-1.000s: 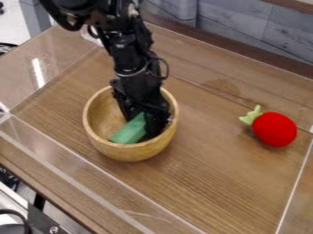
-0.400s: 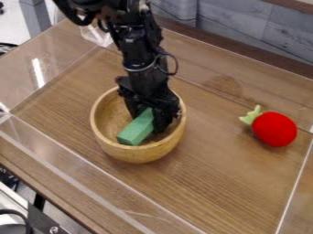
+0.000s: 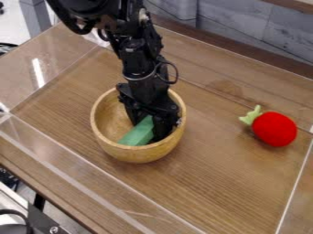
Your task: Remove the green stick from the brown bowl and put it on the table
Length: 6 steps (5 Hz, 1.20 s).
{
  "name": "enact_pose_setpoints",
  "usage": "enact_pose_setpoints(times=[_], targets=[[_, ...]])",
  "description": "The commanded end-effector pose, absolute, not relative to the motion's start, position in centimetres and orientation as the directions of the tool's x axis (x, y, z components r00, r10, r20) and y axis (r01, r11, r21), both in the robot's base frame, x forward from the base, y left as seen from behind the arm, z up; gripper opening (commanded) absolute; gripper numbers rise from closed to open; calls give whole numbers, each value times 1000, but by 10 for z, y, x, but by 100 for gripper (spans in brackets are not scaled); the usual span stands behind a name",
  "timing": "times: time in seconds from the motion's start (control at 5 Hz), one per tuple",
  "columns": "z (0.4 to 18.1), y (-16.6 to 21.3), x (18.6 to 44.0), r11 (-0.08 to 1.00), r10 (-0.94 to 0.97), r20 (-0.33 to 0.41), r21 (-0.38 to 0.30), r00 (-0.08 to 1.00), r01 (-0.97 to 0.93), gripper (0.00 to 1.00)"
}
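The brown bowl [image 3: 105,135] sits on the table [image 3: 214,187], left of center. Inside it the green stick [image 3: 137,136] lies tilted, its upper end rising toward the bowl's middle. My black gripper [image 3: 149,118] reaches straight down into the bowl, its fingers closed on either side of the stick's upper end. The lower end of the stick rests on the bowl's inner wall. The fingertips are partly hidden by the stick and the bowl's rim.
A red strawberry [image 3: 275,130] with green leaves lies on the table to the right. Low clear acrylic walls [image 3: 49,146] border the tabletop on every side. Bare wood lies in front of and to the right of the bowl.
The arm, the bowl and the stick have shifted slightly to the right since a second ago. Over the last half second the stick has tipped a little lower in the bowl.
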<state>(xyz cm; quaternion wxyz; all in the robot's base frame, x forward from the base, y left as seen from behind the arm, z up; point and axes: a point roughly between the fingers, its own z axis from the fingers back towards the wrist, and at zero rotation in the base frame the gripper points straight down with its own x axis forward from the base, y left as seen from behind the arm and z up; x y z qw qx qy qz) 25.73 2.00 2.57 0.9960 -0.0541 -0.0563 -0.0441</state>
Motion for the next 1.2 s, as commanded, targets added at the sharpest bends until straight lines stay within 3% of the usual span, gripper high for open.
enact_pose_setpoints(times=[0.0, 0.4, 0.8, 1.0], targets=[[41, 21, 262, 990, -87, 161, -96, 983, 103, 0], [66, 9, 244, 992, -62, 192, -97, 979, 82, 0], [78, 13, 256, 980, -153, 194, -100, 969, 175, 0], [83, -4, 254, 974, -179, 194, -101, 965, 201, 0]])
